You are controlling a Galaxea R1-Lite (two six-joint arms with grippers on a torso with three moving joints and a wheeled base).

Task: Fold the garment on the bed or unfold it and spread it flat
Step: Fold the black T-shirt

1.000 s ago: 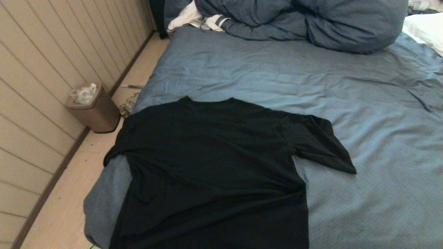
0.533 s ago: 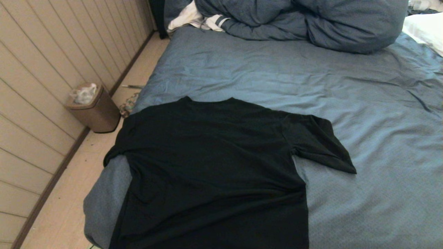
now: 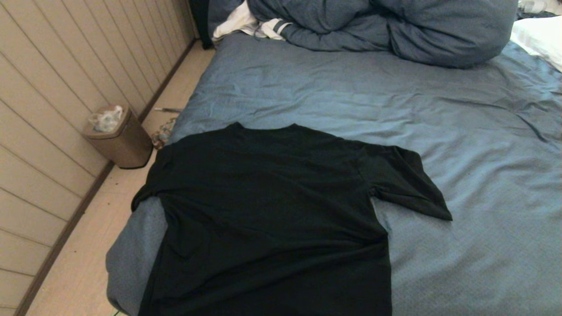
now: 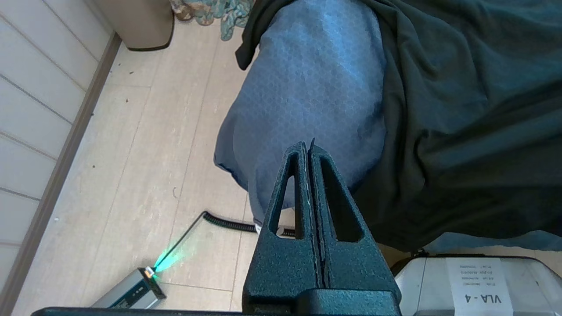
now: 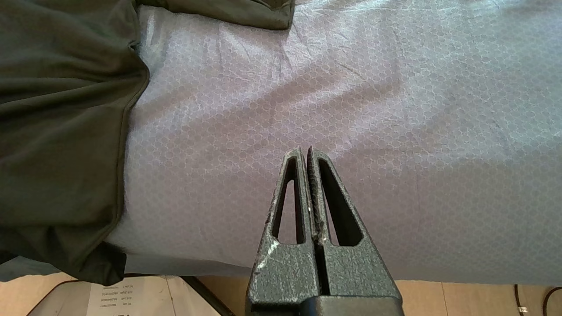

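Observation:
The garment (image 3: 272, 210), a black T-shirt with its plain side up, lies spread out on the near left part of the bed (image 3: 461, 145). Its collar points away from me, one sleeve hangs over the bed's left edge and the hem drapes over the near edge. Neither arm shows in the head view. My left gripper (image 4: 306, 147) is shut and empty, held off the bed's near left corner beside the garment (image 4: 461, 109). My right gripper (image 5: 305, 151) is shut and empty above bare sheet (image 5: 351, 87), to the right of the garment (image 5: 57, 123).
A bulky blue duvet (image 3: 386, 26) and white striped clothing (image 3: 246, 22) lie at the far end, a white pillow (image 3: 540, 35) at the far right. A brown bin (image 3: 120, 138) stands on the floor by the panelled wall. A coiled cable (image 4: 228, 224) lies near the bed corner.

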